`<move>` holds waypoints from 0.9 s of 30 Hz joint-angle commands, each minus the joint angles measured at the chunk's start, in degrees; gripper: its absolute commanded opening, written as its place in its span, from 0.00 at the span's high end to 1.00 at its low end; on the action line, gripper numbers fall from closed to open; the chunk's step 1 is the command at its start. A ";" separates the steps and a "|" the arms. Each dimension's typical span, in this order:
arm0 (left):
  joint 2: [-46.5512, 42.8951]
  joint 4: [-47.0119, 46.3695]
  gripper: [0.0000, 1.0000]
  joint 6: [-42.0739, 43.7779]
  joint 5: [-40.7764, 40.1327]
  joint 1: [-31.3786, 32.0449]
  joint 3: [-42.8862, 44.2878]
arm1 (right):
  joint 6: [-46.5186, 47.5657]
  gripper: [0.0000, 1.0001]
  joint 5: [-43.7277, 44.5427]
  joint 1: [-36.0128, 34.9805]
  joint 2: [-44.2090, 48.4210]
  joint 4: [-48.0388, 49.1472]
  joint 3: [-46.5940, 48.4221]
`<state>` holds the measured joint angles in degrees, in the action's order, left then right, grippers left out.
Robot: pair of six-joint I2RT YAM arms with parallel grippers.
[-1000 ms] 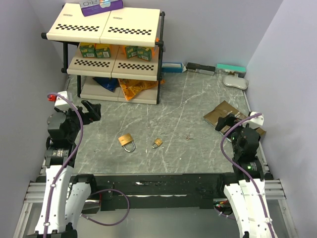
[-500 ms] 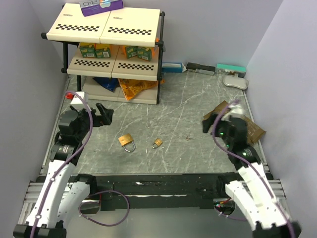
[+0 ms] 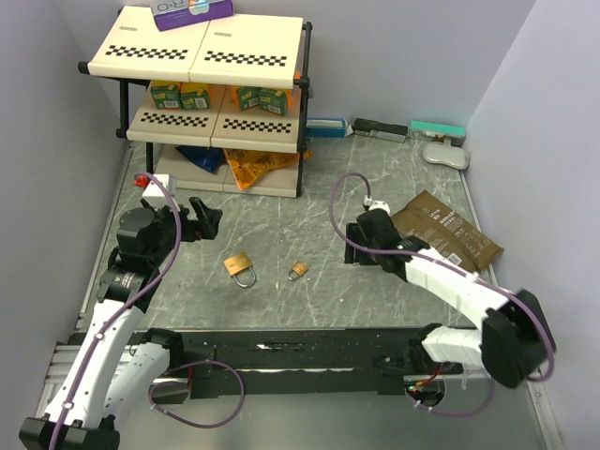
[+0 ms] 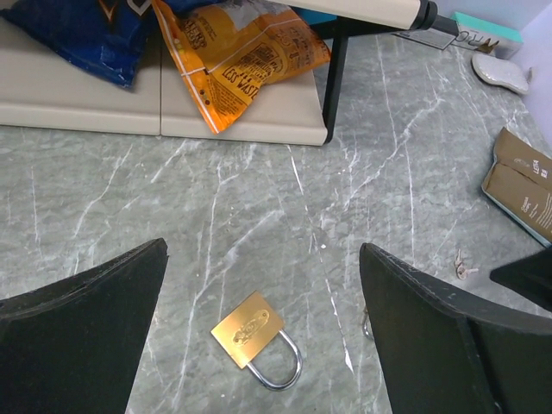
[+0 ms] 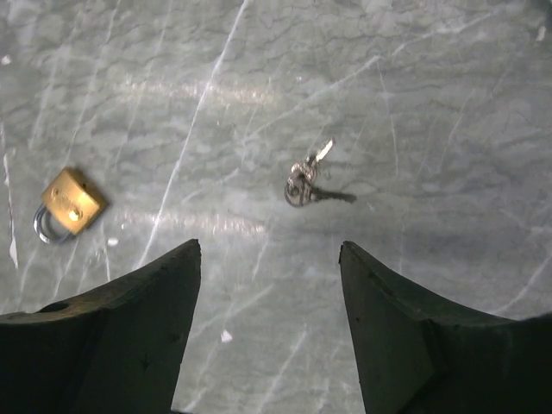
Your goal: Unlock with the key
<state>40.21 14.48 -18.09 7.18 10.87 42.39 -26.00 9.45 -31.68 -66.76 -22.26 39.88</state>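
Overhead: the right gripper (image 3: 356, 246) hangs over mid-table, between the small padlock (image 3: 297, 270) and the brown packet (image 3: 450, 239). Its target is hidden under it from here. The left gripper (image 3: 204, 217) sits well off to the left, nearer the big padlock (image 3: 241, 266). Right arm is clearly the near one.

Left wrist: jaws spread wide, nothing held. The key (image 4: 460, 265) is a speck far right, near the right gripper's dark tip.

Right wrist: jaws spread, empty. The key lies flat on the table just ahead of the fingertips, slightly right of centre. Its bright blade runs diagonally up-right, skewed to the closing line. We'd say: ease forward, drop, maybe twist the wrist first.
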 commanded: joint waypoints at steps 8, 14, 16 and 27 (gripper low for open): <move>-1.27 -0.77 0.01 -0.46 -1.47 0.29 0.06 | -3.71 0.38 3.91 -0.40 -14.35 0.29 7.76; -1.10 -0.77 0.01 -0.72 -0.85 0.29 0.24 | -3.27 0.48 4.26 -0.31 -18.13 0.91 9.60; -1.09 -0.68 0.00 -0.81 -0.94 0.29 0.24 | -3.44 0.52 5.39 -0.49 -19.19 0.38 11.00; -1.36 -0.59 0.01 -0.99 -0.68 0.29 0.24 | -5.73 0.61 9.79 -0.84 -23.85 -4.19 12.51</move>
<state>39.51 14.57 -18.37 6.22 10.98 42.39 -29.63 16.16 -32.14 -89.73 -24.12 51.05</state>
